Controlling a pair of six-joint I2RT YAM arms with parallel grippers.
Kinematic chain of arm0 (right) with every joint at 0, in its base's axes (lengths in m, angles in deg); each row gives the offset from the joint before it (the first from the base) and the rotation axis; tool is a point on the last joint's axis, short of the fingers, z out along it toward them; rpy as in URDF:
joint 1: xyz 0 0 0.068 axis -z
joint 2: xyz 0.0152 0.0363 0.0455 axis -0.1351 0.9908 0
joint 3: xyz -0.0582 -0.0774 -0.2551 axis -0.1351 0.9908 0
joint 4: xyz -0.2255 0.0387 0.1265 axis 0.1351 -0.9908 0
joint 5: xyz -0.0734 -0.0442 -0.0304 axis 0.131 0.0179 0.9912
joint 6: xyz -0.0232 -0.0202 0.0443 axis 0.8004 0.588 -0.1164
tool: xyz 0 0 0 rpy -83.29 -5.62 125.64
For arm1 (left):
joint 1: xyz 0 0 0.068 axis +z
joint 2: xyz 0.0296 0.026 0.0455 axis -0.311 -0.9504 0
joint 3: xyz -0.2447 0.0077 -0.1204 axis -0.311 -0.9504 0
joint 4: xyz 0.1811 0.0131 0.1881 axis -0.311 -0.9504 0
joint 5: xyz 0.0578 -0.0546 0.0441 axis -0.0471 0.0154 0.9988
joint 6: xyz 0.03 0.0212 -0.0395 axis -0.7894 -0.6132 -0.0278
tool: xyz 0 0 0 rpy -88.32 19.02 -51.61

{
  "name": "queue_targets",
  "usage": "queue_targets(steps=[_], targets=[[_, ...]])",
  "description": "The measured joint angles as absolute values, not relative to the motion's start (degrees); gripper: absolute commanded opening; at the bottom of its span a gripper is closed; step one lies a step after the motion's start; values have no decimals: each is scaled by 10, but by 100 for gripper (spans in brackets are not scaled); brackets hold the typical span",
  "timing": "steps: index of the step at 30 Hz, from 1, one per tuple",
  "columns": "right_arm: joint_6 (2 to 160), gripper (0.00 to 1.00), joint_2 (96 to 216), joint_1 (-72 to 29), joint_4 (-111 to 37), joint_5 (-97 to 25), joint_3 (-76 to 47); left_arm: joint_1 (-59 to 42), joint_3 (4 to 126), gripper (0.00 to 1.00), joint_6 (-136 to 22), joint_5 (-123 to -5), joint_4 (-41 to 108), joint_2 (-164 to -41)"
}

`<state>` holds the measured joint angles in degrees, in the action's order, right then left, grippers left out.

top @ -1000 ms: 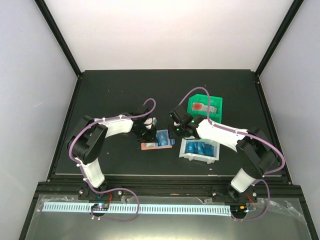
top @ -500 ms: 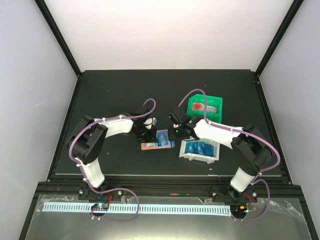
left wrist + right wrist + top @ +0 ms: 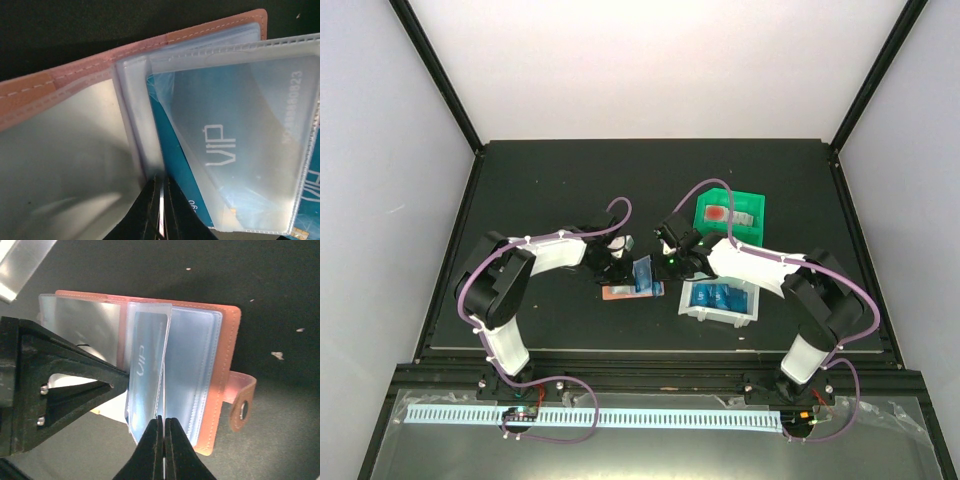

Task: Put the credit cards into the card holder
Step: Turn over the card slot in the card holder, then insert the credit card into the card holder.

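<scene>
The pink wallet (image 3: 227,365) lies open on the surface (image 3: 540,190) between the arms, where the left tool (image 3: 159,200) pinches a clear pocket (image 3: 135,125) and the right tool (image 3: 162,432), nearer, pinches the blue card (image 3: 147,365) by its near end, long axis pointing away into the wallet.

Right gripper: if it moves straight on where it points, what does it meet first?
Probably the clear sleeve holding a blue card in the open card holder; it may touch already.

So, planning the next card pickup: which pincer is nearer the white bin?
Right. The right pincer sits just left of the white bin, at the wallet; the left pincer is farther left, across the wallet.
</scene>
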<state>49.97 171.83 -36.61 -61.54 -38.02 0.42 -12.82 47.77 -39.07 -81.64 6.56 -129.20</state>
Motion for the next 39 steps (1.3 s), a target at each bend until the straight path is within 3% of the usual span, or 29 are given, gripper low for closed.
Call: queue_targets(steps=[11, 24, 39], targets=[[489, 1, 1718, -366, -586, -430, 5, -134, 469, 26, -389, -753, 21, -1247], [466, 1, 1776, -367, -518, -516, -15, -123, 468, 29, -375, -639, -63, -1122], [414, 1, 1780, -365, -481, -479, -3, -111, 445, 45, -381, -669, -30, -1127]])
